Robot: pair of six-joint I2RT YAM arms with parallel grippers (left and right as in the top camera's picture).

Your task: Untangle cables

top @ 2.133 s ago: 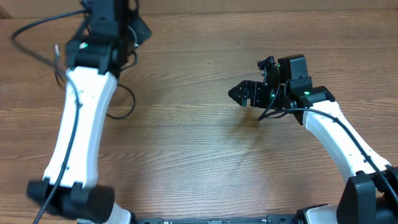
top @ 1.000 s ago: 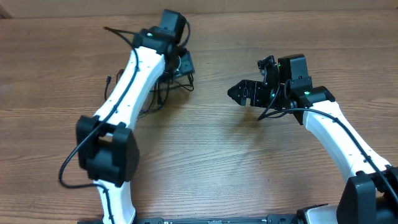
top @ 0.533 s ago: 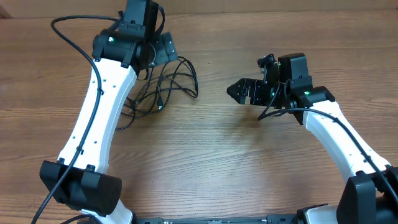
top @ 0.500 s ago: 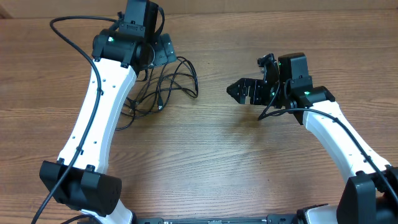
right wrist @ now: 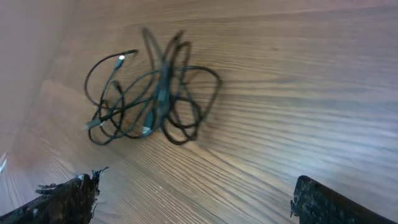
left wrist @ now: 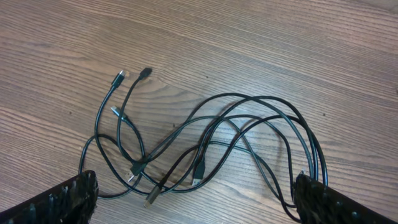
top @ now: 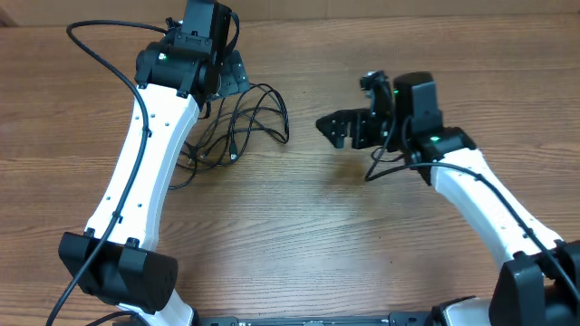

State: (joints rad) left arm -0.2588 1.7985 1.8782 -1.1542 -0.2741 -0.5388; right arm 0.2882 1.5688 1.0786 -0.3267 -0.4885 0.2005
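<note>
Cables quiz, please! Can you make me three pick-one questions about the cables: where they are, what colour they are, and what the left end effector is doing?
1. Where do the cables lie?
A. on the table, by the left arm
B. in a box
C. on a shelf

2. What colour are the cables?
A. white
B. black
C. red

3. How is the left end effector?
A. shut on a cable
B. out of view
C. open

Answers:
1 A: the overhead view shows the loops flat on the wood beside the left arm.
2 B: every cord looks black in all three views.
3 C: in the left wrist view its fingers stand far apart at the two bottom corners.
</note>
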